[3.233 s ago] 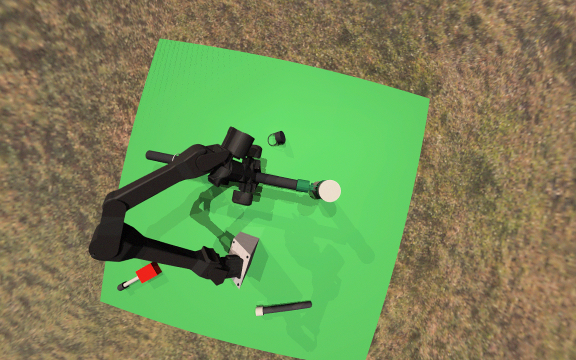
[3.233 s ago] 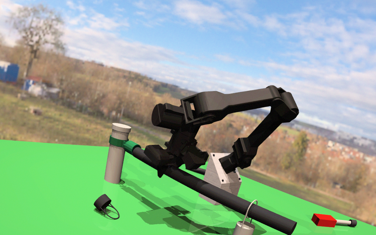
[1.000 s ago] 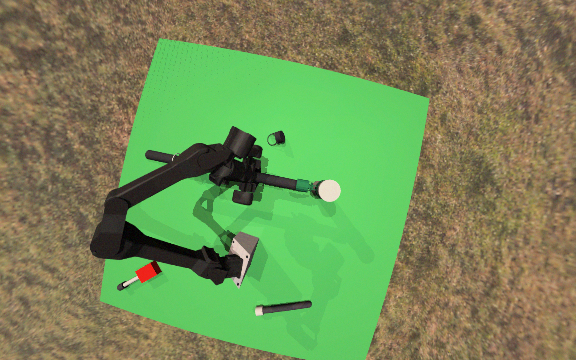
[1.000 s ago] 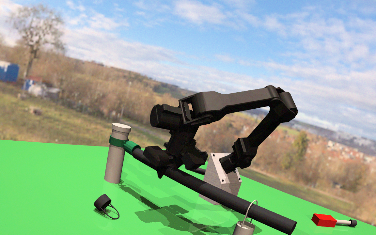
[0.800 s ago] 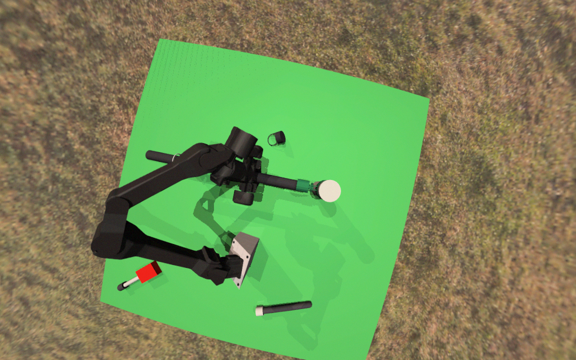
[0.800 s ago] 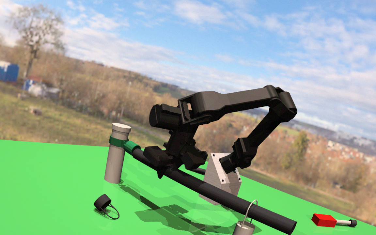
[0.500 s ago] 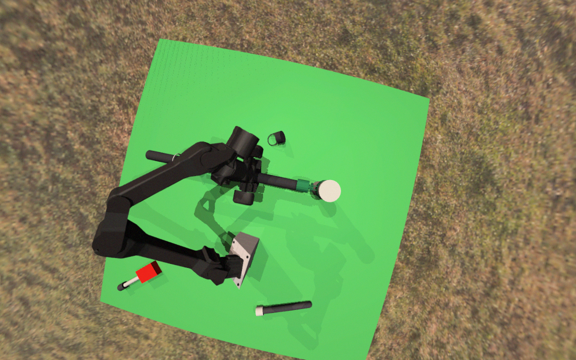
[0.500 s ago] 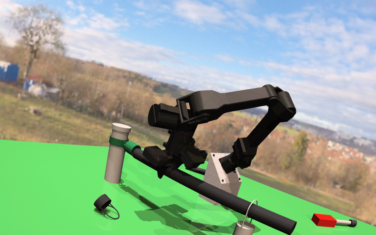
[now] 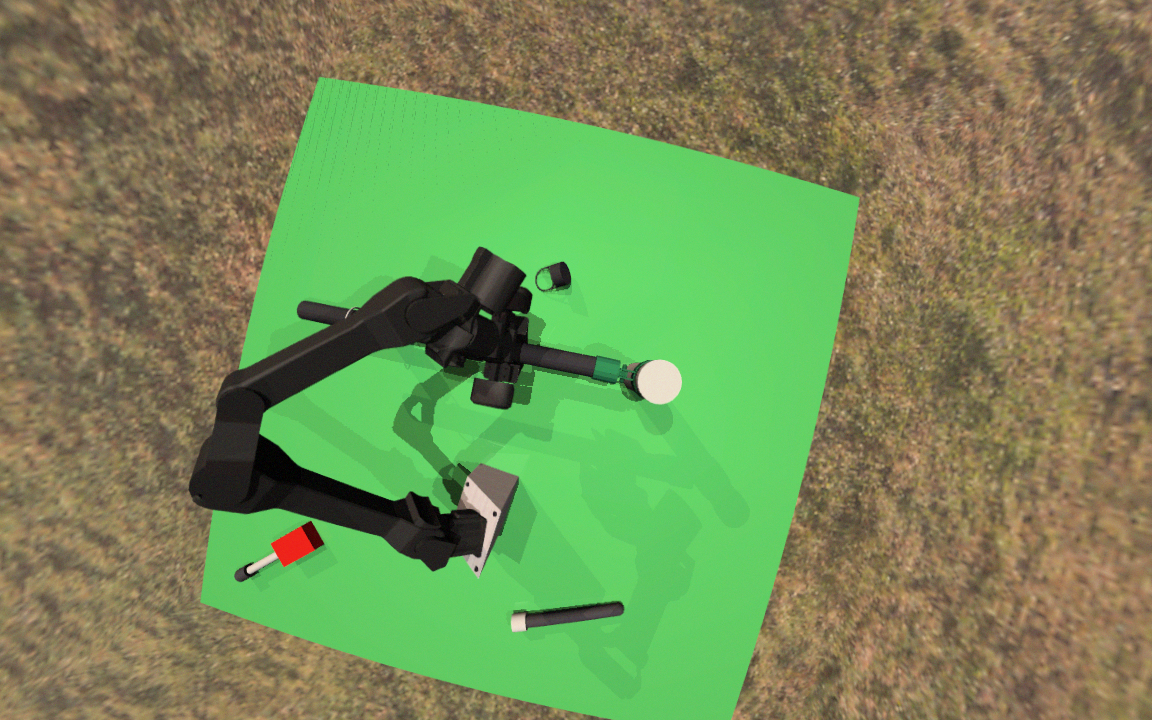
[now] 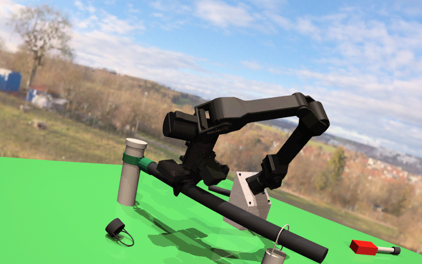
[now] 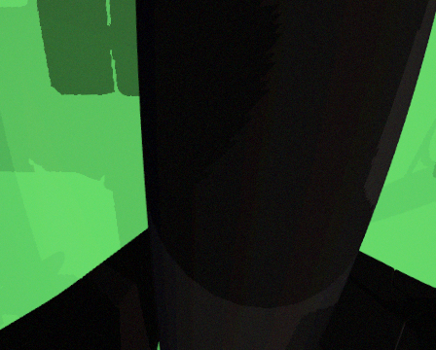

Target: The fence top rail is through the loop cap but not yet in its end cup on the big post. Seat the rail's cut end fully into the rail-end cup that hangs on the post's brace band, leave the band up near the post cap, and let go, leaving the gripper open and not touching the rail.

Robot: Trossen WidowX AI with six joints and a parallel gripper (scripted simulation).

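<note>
You had the gripper (image 9: 501, 356) (image 10: 182, 187) (image 11: 229, 240) closed around the rail (image 9: 562, 360) (image 10: 232, 210) (image 11: 252, 146), holding it between cup and loop (image 10: 278, 235). In the top view, the rail ran from near the left edge of the bench (image 9: 696, 268) (image 10: 42, 203) (image 11: 72, 136) toward the right edge. Its cut end met the green cup (image 9: 607, 368) (image 10: 145, 165); you could not tell how deep it sat. The band (image 10: 130, 158) was high on the upright post (image 10: 128, 187), just below the cap (image 9: 659, 381) (image 10: 136, 143). The rail's other end reached past the loop. You had not let go. The red tool (image 9: 296, 544) (image 10: 363, 248) lay near the bottom-left corner, and a short tube (image 9: 573, 615) (image 10: 219, 190) lay toward the bottom edge.
</note>
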